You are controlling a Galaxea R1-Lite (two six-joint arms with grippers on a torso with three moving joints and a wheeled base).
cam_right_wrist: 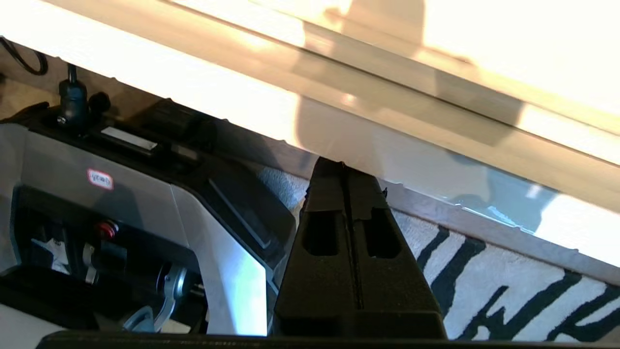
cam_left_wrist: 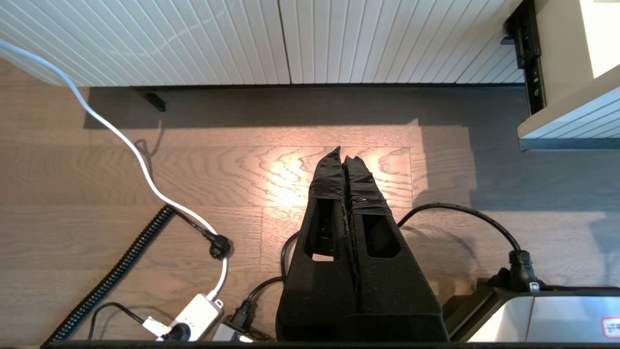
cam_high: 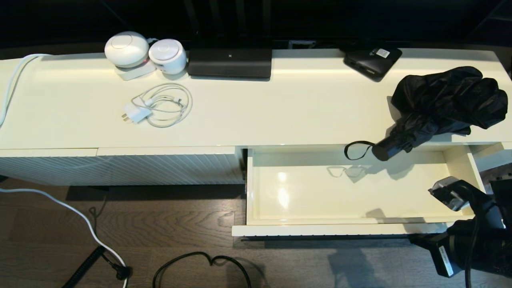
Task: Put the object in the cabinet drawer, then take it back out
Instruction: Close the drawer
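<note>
1. Lying on the cabinet top [cam_high: 280, 112] at its right end, the umbrella [cam_high: 444, 104] sits with its loose fabric bunched toward the back and its handle [cam_high: 386, 150] poking out past the front edge, over the drawer.
2. That overhang leaves the handle and its wrist loop [cam_high: 354, 150] hanging free above the drawer's inside, which I judge makes the handle the easiest part to grasp.
3. The drawer [cam_high: 256, 188] is pulled well out and holds nothing, its glossy floor reflecting the loop; it looks ready to receive the umbrella.
4. The right gripper [cam_right_wrist: 345, 169] hangs low, just beside the drawer's front right corner, jaws pressed together on nothing, apart from the umbrella.
5. The left gripper [cam_left_wrist: 345, 154] is out of the head view; its wrist camera shows it parked above the wooden floor [cam_left_wrist: 145, 242], facing the ribbed panel [cam_left_wrist: 242, 43], jaws likewise closed and empty.
6. Judging by this layout, either the putting-in has not begun or the umbrella is already back out; the pictures alone cannot settle which.
7. A black box [cam_high: 372, 60] with a white label lies behind the umbrella, clear of it.
</note>
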